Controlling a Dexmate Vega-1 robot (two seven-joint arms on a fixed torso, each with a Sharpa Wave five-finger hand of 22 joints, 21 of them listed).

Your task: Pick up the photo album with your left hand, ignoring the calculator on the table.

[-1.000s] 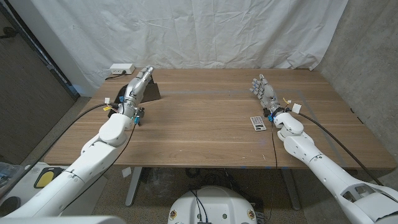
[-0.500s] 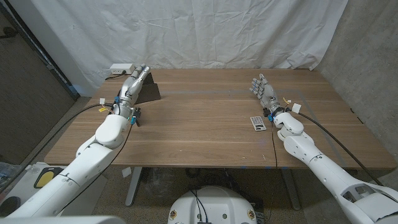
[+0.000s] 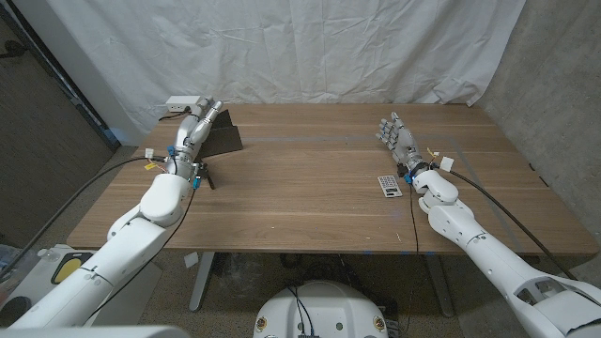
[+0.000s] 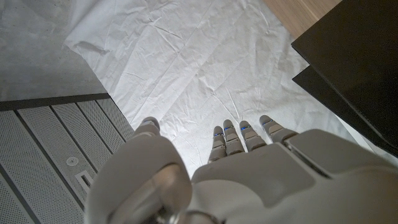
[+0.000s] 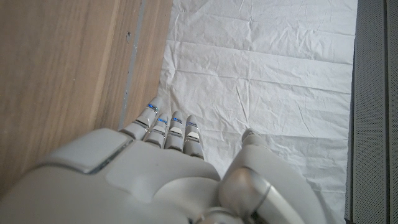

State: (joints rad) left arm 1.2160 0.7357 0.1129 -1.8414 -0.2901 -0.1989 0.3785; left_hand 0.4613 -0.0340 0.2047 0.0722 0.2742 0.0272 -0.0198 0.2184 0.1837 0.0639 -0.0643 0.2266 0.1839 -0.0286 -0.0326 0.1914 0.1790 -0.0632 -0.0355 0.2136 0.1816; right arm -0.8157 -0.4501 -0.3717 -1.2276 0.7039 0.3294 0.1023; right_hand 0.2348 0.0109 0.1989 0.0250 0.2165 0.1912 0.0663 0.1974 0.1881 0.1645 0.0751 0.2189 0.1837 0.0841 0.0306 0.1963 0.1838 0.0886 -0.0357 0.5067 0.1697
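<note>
Leftward and back goes the left robot hand (image 3: 199,123), fingers straight and apart, holding nothing, beside the black photo album (image 3: 223,137) at the counter's (image 3: 300,197) far left. Right robot hand (image 3: 397,136) spread, near the calculator (image 3: 389,185).

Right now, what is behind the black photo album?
Behind the photo album sits a white box at the table's far edge, then a white sheet. The left hand covers part of the album, so what lies right behind that is hidden.
</note>
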